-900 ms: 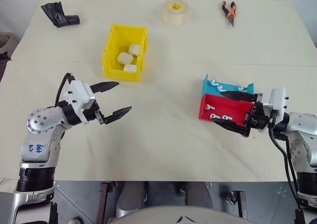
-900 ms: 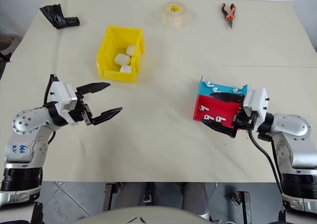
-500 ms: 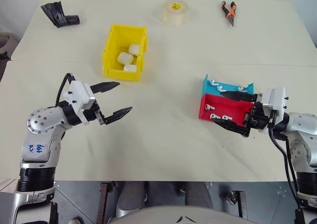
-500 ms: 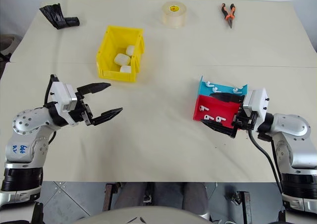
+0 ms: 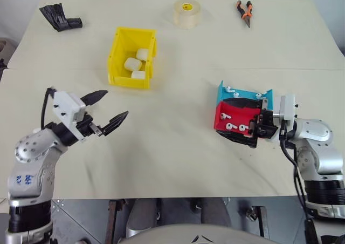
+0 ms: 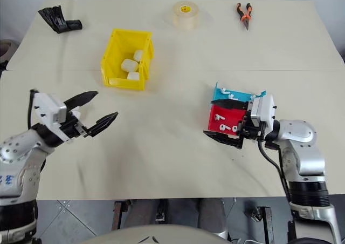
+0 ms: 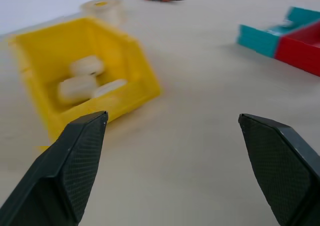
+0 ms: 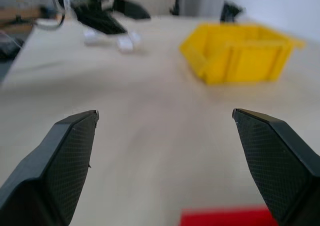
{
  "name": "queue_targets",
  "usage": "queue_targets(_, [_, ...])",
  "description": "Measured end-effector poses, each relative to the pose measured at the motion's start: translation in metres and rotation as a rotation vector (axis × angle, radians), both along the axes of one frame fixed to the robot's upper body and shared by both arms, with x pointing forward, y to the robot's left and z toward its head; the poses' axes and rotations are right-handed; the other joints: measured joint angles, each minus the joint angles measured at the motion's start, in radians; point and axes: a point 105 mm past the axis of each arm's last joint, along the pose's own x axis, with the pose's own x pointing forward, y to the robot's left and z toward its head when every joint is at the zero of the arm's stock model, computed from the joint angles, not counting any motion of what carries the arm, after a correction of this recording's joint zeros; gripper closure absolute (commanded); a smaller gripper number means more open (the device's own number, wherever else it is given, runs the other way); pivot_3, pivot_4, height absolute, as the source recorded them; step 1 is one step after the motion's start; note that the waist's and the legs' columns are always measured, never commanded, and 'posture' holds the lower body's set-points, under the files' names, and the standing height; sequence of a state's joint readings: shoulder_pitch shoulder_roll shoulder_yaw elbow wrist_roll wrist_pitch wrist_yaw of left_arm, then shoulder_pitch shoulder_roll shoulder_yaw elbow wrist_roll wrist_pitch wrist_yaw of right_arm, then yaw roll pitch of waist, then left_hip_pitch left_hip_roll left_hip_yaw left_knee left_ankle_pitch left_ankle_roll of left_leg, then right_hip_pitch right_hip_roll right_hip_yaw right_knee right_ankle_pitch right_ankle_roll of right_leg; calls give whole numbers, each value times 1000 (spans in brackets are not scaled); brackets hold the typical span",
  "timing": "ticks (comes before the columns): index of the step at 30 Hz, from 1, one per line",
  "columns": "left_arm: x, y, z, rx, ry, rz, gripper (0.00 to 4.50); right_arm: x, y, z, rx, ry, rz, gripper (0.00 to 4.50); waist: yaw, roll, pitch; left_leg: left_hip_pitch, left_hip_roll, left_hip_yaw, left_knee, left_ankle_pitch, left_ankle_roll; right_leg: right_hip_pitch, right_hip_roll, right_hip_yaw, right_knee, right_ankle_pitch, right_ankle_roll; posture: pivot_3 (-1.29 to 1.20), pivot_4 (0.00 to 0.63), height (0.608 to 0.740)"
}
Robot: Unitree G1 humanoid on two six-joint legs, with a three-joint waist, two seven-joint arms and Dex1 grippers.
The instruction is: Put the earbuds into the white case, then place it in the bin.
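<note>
The yellow bin (image 5: 119,60) stands on the table at the back left, and three white cases (image 5: 132,65) lie inside it. Several earbuds (image 5: 231,127) lie in a red tray (image 5: 245,115) at the right, and more lie in the blue tray (image 5: 249,96) behind it. My right gripper (image 5: 221,117) is open, pointing left, one finger over each side of the red tray. My left gripper (image 5: 116,103) hangs open over white cases on the table at the near left, holding nothing. The left wrist view looks at the bin (image 7: 120,51) from nearby.
A roll of tape (image 5: 186,13) and orange-handled pliers (image 5: 245,9) lie along the table's far edge. A black object (image 5: 58,17) sits in the far left corner. Bare table stretches between the bin and the trays.
The left arm has drawn back to the left, away from the table's middle. My right gripper has slid a little further left over the red tray. Both stay open.
</note>
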State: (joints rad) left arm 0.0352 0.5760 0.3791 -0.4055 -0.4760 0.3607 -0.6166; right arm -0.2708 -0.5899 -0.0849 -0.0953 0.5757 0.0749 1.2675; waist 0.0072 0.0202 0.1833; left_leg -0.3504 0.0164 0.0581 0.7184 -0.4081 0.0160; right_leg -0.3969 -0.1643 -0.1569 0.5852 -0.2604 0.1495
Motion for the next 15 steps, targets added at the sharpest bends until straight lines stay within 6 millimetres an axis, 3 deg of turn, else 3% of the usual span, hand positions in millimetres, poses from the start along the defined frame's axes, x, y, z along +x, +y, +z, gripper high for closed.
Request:
queue_targets(4, [-28,39,-23,-78,109,329,58,-5,21,7,40,-20,105,0,-8,-1,0,0,0,-1,0,0,0,0,0,0,0,0,0,0,150,740])
queue_targets(8, [-56,63,-37,-105,179,561,58,-6,32,15,62,-47,165,0,1,-1,0,0,0,-2,1,0,0,1,0,0,0,0,0,0,150,740])
queue_targets(11, [-69,77,-45,-150,211,719,58,-8,39,15,74,-56,199,0,7,-2,0,0,0,-2,1,0,0,1,0,0,0,0,0,0,150,740])
queue_targets(15, [-76,82,-52,-163,261,789,58,-9,40,14,71,-49,212,0,14,-2,-1,0,0,-2,1,0,0,1,0,0,0,0,0,0,150,740])
